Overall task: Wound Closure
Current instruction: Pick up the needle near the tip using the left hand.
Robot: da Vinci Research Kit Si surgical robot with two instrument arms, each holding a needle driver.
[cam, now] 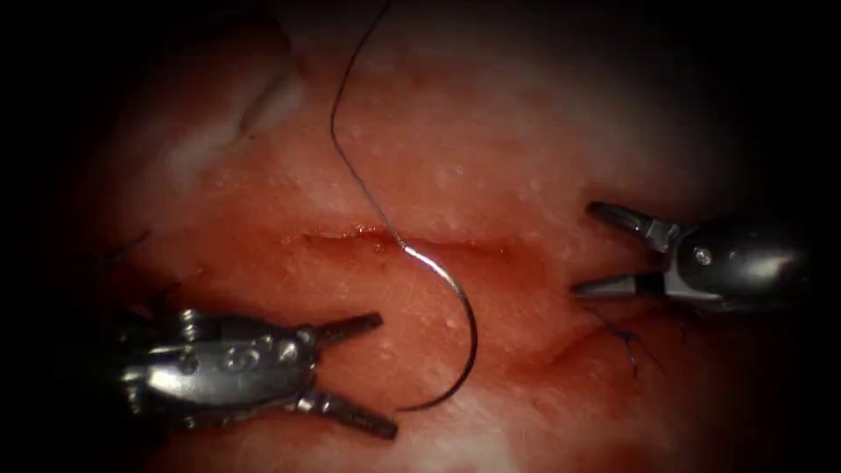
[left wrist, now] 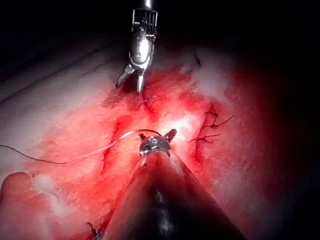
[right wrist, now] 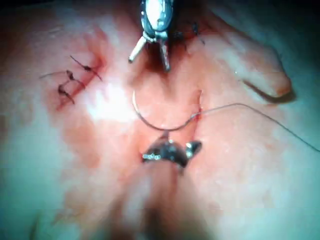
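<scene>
The curved needle (cam: pixel 471 328) lies loose on the tissue (cam: pixel 491 158), held by neither tool. Its thread end rests at the cut (cam: pixel 455 248) and its arc sweeps down to a tip near the picture's front. Thread (cam: pixel 343 149) runs from that end up and away across the far tissue. My left tool (cam: pixel 385 375) sits left of the needle's tip, jaws open and empty. My right tool (cam: pixel 584 248) stands at the cut's right end, jaws open and empty. In the right wrist view the needle (right wrist: pixel 160 125) lies between the two tools, with the left tool (right wrist: pixel 149 64) beyond it.
Dark stitches with cut thread ends (cam: pixel 626 337) lie just below the right tool; the same stitches (left wrist: pixel 210 125) appear in the left wrist view. Red fluid wets the tissue around the cut. A raised flap of tissue (cam: pixel 272 96) sits at the far left.
</scene>
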